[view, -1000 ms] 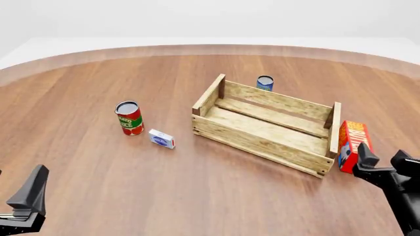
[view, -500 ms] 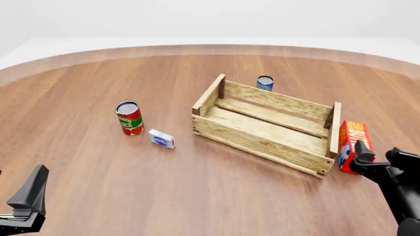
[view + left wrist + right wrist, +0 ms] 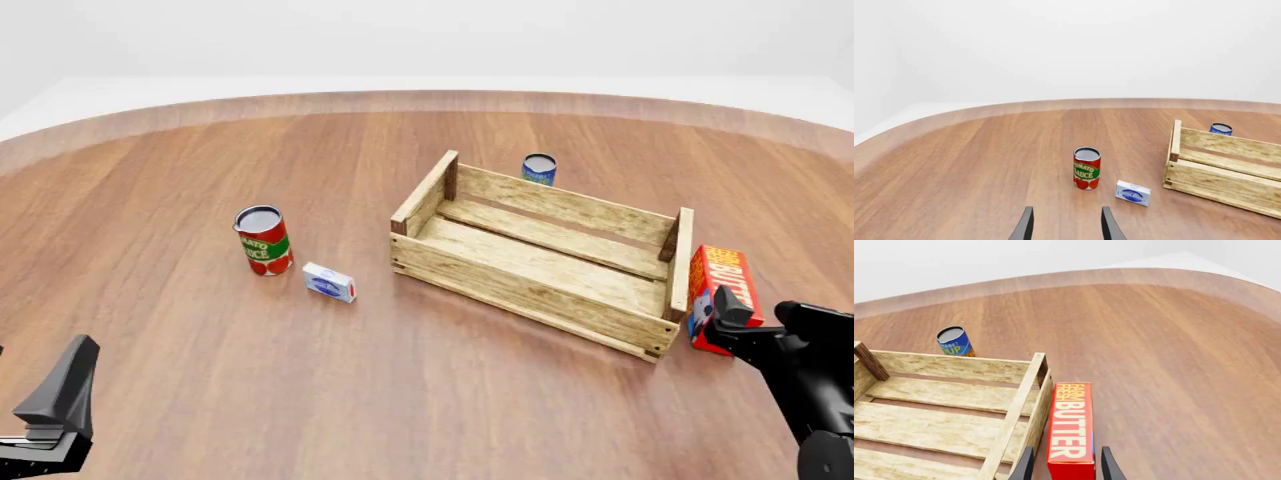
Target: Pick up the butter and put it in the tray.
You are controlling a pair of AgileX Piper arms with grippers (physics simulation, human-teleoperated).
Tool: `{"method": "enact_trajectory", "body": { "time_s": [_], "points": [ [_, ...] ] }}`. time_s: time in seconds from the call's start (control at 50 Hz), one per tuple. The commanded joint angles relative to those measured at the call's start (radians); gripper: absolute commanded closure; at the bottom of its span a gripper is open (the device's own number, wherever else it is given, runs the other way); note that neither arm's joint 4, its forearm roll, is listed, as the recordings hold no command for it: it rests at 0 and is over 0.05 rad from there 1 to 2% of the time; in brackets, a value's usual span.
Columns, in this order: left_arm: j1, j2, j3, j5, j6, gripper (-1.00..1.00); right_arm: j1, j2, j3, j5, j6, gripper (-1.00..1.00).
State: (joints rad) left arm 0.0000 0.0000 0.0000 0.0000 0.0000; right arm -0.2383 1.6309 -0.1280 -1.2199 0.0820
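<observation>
The butter (image 3: 718, 286) is a red-orange carton with white lettering, lying on the table just outside the right end of the tray (image 3: 534, 275). In the right wrist view the butter (image 3: 1071, 425) runs along the tray's end wall (image 3: 1021, 410), and its near end sits between my fingers. My right gripper (image 3: 761, 318) is open, with its fingertips at the carton's near end. At the front left corner my left gripper (image 3: 40, 405) stands far from both; in the left wrist view the left gripper (image 3: 1066, 227) is open with nothing between its fingers.
A red tomato sauce can (image 3: 263, 240) and a small blue-white box (image 3: 328, 283) stand left of the tray. A blue can (image 3: 538, 169) stands behind the tray's far wall. The table's curved edge (image 3: 400, 100) runs across the back.
My right gripper has moved forward and slightly left toward the butter, its fingertips now reaching the carton's near end. The left arm has not moved.
</observation>
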Motion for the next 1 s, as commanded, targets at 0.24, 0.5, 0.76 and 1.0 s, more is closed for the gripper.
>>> {"method": "enact_trajectory", "body": {
  "time_s": [0.24,0.5,0.76,1.0],
  "points": [
    [0.0,0.0,0.0,0.0,0.0,-1.0,0.004,0.067,-0.031,0.0,0.004,-1.0],
    [0.0,0.0,0.0,0.0,0.0,-1.0,0.0,0.096,-0.042,0.0,0.007,-1.0],
    [0.0,0.0,0.0,0.0,0.0,-1.0,-0.001,0.127,-0.06,0.0,0.009,-1.0],
    [0.0,0.0,0.0,0.0,0.0,-1.0,-0.004,0.165,-0.088,0.0,0.007,-1.0]
  ]
}}
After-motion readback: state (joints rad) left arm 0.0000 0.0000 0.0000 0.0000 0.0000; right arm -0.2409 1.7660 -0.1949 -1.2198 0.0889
